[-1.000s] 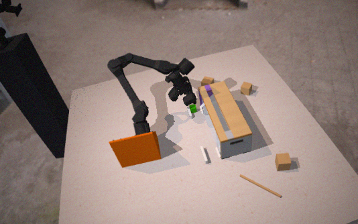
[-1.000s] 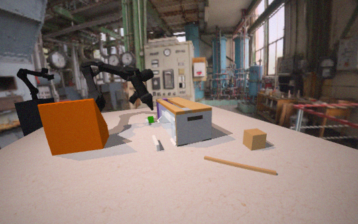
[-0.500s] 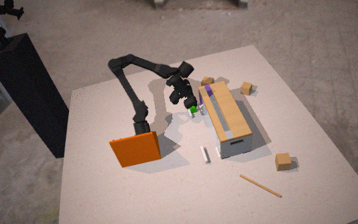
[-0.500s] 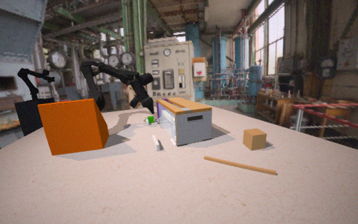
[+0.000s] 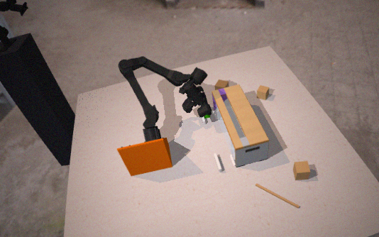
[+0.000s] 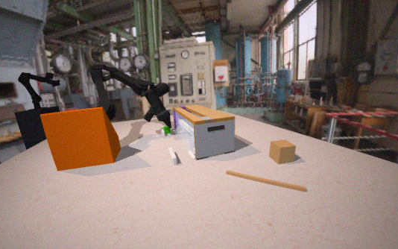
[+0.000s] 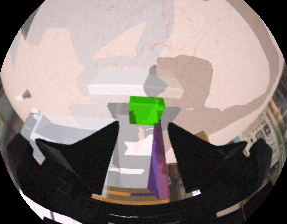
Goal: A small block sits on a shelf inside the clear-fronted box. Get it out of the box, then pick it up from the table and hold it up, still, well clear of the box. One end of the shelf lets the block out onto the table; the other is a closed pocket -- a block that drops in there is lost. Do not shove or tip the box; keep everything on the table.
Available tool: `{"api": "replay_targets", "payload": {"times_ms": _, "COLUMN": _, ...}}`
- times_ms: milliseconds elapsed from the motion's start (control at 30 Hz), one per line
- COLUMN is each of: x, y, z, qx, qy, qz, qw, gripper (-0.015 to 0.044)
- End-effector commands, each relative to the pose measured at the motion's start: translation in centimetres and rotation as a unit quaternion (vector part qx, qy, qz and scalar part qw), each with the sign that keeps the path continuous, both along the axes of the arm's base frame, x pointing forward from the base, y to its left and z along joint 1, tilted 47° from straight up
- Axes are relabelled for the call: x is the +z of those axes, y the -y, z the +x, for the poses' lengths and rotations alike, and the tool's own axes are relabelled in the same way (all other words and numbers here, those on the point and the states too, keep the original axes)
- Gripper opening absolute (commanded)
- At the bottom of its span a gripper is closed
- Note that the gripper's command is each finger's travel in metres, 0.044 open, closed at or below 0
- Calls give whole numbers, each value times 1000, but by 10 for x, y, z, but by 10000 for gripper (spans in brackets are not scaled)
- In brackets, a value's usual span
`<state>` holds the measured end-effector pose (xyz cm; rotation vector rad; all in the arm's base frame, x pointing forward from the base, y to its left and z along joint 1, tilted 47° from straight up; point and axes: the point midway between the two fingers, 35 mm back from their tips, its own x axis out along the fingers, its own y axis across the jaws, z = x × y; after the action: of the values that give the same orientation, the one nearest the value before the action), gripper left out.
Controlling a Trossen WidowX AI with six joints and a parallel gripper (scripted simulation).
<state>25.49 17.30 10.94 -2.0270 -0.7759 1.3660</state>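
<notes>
The small green block [image 5: 207, 116] [image 6: 167, 130] [image 7: 145, 110] is outside the box, low at the table beside its purple-marked end, next to a white strip [image 7: 124, 90]. My gripper [image 5: 196, 111] [image 6: 159, 122] [image 7: 143, 125] is open and points down at the block. In the wrist view the block shows centred just beyond the fingertips, with nothing held. In the top view a finger partly hides the block. The box [image 5: 252, 124] [image 6: 215, 139] stands upright, with a wooden slotted top and grey end wall. Exact finger height over the table is hard to tell.
An orange block-like panel [image 5: 146, 157] [image 6: 83, 139] stands near the arm's base. A white bar [image 5: 218, 162] [image 6: 173, 156] lies before the box. Wooden cubes [image 5: 301, 170] [image 5: 262, 92] [image 5: 221, 84] stand around the box; a wooden stick [image 5: 277, 196] [image 6: 267, 180] lies in front.
</notes>
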Motion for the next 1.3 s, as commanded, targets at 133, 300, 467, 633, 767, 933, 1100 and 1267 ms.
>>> {"api": "replay_targets", "payload": {"times_ms": 133, "x": -12, "y": -10, "z": -3, "qx": -3, "qy": -4, "qz": -1, "qw": 1000, "gripper": 285}}
{"api": "replay_targets", "payload": {"times_ms": 300, "x": -16, "y": -15, "z": -5, "qx": -3, "qy": -4, "qz": 1, "qw": 1000, "gripper": 285}}
{"api": "replay_targets", "payload": {"times_ms": 467, "x": -17, "y": -16, "z": -5, "qx": -3, "qy": -4, "qz": 1, "qw": 1000, "gripper": 206}}
{"api": "replay_targets", "payload": {"times_ms": 633, "x": -17, "y": -16, "z": -5, "qx": -3, "qy": -4, "qz": 1, "qw": 1000, "gripper": 75}}
{"api": "replay_targets", "payload": {"times_ms": 767, "x": -16, "y": -16, "z": -5, "qx": -3, "qy": -4, "qz": 1, "qw": 1000, "gripper": 29}}
{"api": "replay_targets", "payload": {"times_ms": 933, "x": -3, "y": -1, "z": 0, "qx": -1, "qy": -4, "qz": -2, "qw": 1000, "gripper": 0}}
{"api": "replay_targets", "payload": {"times_ms": 1100, "x": 14, "y": 17, "z": 2, "qx": 0, "qy": -3, "qz": -2, "qw": 1000, "gripper": 0}}
{"api": "replay_targets", "payload": {"times_ms": 1267, "x": 26, "y": 29, "z": 2, "qx": 0, "qy": -2, "qz": 0, "qw": 1000, "gripper": 0}}
